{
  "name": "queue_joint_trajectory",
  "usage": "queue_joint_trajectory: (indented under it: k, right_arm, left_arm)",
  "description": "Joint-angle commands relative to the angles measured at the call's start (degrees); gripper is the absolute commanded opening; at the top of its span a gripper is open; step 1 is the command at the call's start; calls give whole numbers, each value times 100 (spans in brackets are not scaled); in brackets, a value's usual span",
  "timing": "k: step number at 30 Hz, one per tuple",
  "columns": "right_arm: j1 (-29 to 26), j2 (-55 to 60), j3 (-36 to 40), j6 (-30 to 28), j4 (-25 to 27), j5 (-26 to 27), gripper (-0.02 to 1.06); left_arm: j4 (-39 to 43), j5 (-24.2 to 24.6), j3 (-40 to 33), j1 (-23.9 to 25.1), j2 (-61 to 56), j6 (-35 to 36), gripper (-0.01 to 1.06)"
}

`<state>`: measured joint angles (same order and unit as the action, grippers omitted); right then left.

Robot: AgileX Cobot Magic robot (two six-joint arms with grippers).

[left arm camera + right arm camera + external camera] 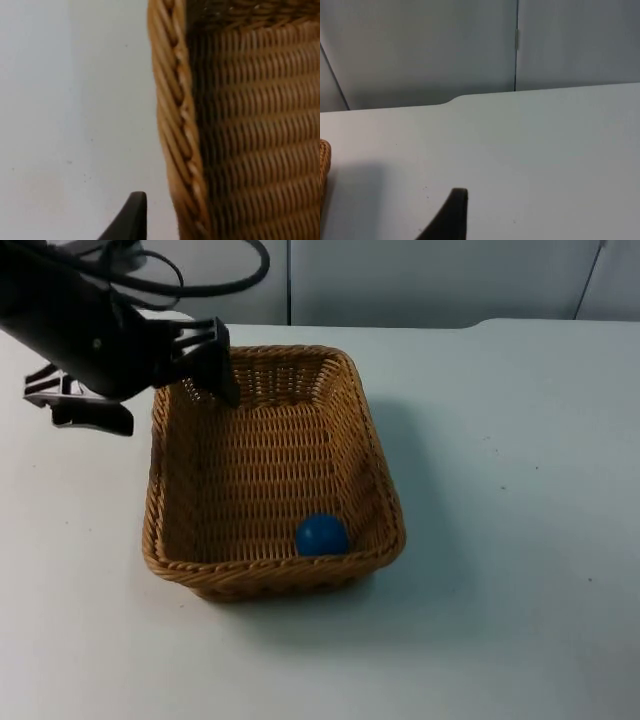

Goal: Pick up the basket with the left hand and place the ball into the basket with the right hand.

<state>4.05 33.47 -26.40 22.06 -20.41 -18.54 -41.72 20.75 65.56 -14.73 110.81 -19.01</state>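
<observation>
**Counter and clearance check: ball inside basket**

White counter, plain and matte, ending at grey partition wall. Notched step along far counter edge. Wicker basket standing left of centre, open bare surface to its right and in front. Blue ball inside basket, against near wall. Left end effector astride far-left basket rim, one finger inside, the other outside; closed on rim or not, cannot tell. Right end effector above bare counter right of basket; opening cannot tell.
</observation>
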Motion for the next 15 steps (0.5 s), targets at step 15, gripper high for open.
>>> queue_joint_trajectory:
  k: [15]
  right_arm:
    - [-15,-9,22,46,-24,83,104]
  left_arm:
    - [2235,847,51,-36,-2205,769,105]
